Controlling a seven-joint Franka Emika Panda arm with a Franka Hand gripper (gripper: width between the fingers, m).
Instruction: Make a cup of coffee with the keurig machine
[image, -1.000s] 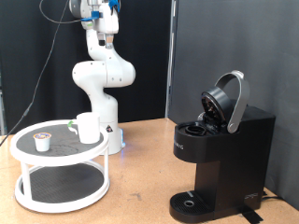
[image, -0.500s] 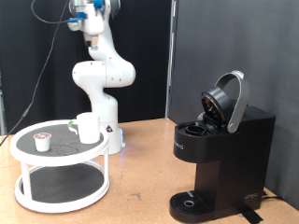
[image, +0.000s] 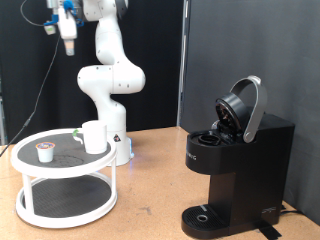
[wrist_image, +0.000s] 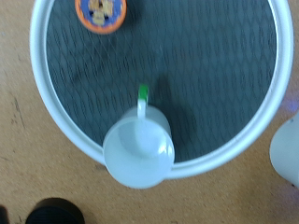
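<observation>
The gripper (image: 68, 38) was high up near the exterior view's top left, well above the round stand (image: 30, 166). It pointed down. It was small and a bit blurry there, and its fingers did not show in the wrist view, so I could not tell if it was apart or together. Nothing showed between its fingers.

The cup (image: 94, 136) stood upright on the top shelf of the round stand, close to the rim on the side nearer the coffee machine (image: 238, 160). In the wrist view the cup (wrist_image: 138, 147) was seen from straight above. It looked empty, and its green handle (wrist_image: 143, 92) pointed in toward the middle of the shelf. That view looked right down on the shelf, so the arm seemed to hang over it, maybe to get a good look before picking.

A little pod (image: 44, 152) with an orange and purple top sat on the same shelf, well apart from the cup. It was near the rim in the wrist view (wrist_image: 101, 12).

The coffee machine stood on the desk (image: 150, 190) at the exterior view's right. Its lid (image: 243, 108) was tipped up and open, most likely so a pod could go in. No cup sat on its round base (image: 205, 215) yet, so I think the job had hardly started.
</observation>
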